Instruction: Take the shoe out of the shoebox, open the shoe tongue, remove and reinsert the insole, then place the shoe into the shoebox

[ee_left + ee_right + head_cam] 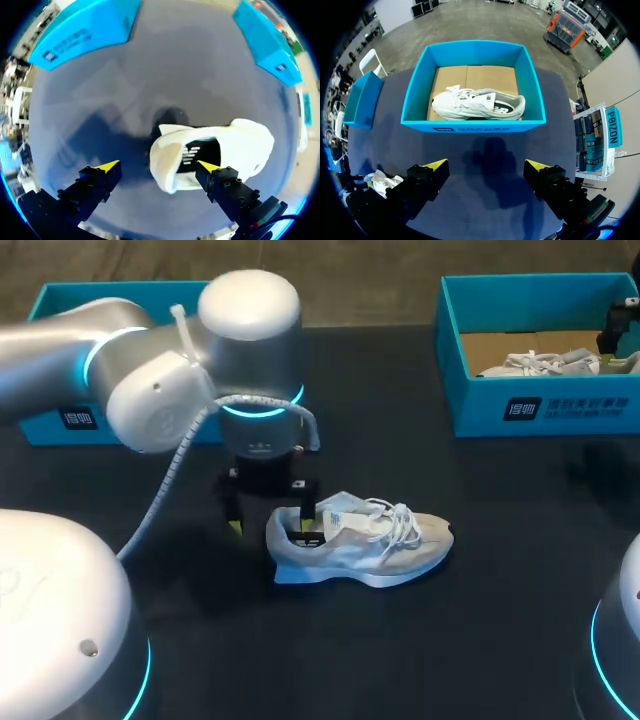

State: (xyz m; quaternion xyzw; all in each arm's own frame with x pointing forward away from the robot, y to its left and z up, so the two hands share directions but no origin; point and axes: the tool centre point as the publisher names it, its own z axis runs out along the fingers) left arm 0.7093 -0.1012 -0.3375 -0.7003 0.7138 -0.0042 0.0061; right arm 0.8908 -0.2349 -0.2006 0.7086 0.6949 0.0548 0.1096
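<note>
A white and grey shoe (375, 540) with white laces lies upright on the dark table, toe to the right. My left gripper (271, 521) hangs over its heel. In the left wrist view this gripper (157, 165) is open: one fingertip (207, 166) is over the shoe's opening, where the dark insole (192, 152) shows, and the other stands clear outside the heel of the shoe (245, 145). My right gripper (486, 165) is open and empty, back from the blue shoebox (470, 122), which holds a second white shoe (475, 104).
The blue shoebox (540, 405) stands at the back right with the second shoe (545, 362) inside. A blue lid or box (50, 310) sits at the back left, partly behind my left arm. The shoe on the table (380, 181) also shows beside my right gripper.
</note>
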